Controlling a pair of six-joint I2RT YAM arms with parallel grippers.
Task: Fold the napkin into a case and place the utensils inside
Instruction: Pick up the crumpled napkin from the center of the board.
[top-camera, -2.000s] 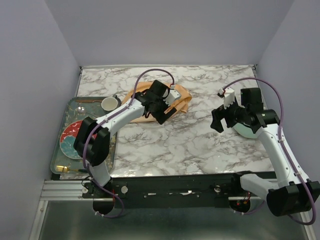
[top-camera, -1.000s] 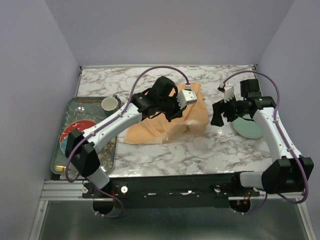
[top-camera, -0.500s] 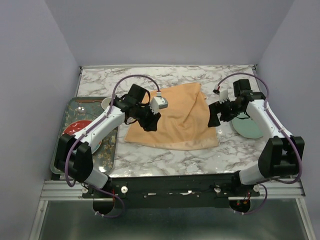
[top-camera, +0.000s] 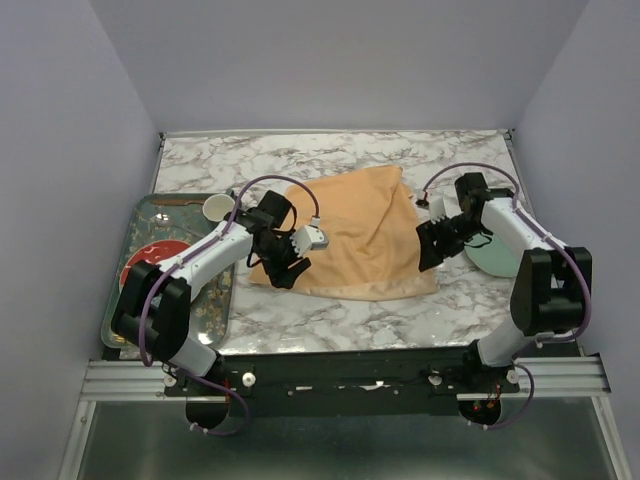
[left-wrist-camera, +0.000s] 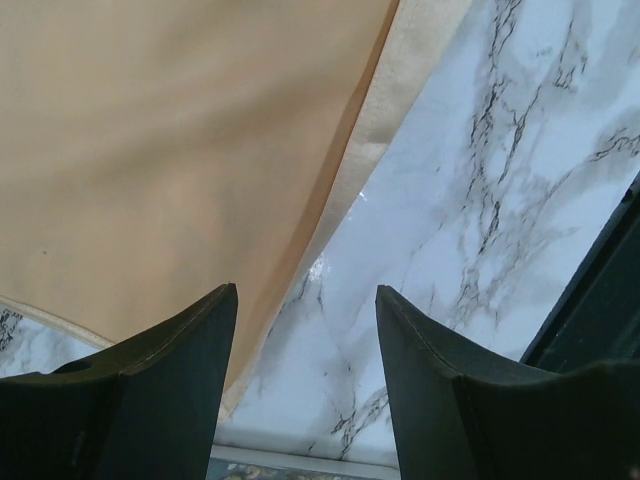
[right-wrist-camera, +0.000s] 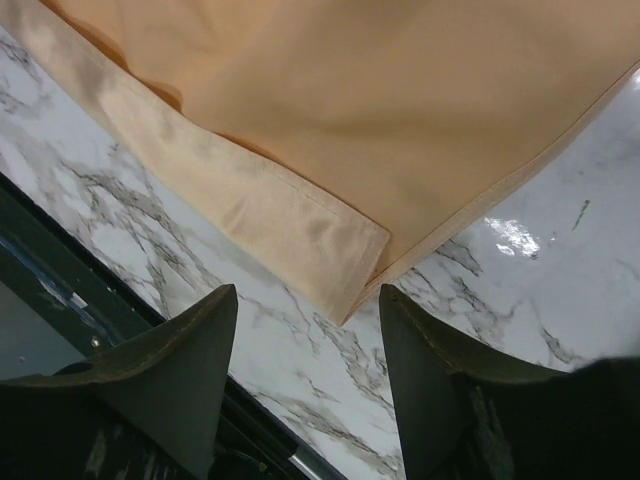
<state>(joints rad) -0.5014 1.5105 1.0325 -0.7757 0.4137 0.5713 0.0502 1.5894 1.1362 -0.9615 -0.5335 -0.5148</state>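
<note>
The peach-orange napkin (top-camera: 360, 235) lies spread over the marble table, not folded into a case. My left gripper (top-camera: 285, 270) hovers at its near left corner, open and empty; in the left wrist view the left gripper (left-wrist-camera: 305, 290) frames bare marble, with the napkin (left-wrist-camera: 170, 150) edge just beyond the left finger. At the napkin's near right corner my right gripper (top-camera: 430, 250) is open too. The right wrist view has the right gripper (right-wrist-camera: 307, 290) just short of the napkin (right-wrist-camera: 330, 240) corner, where the hem is turned over. Some utensils are visible; my left arm covers part of the tray.
A grey patterned tray (top-camera: 215, 300) sits at the left with a white cup (top-camera: 218, 208) and a red plate (top-camera: 160, 255). A pale green plate (top-camera: 495, 255) lies under the right arm. The black rail (top-camera: 350, 365) runs along the table's near edge.
The left gripper let go of the napkin, opened and drew back to its near left corner. The napkin now lies spread. The right gripper came down to the near right corner, jaws somewhat narrower.
</note>
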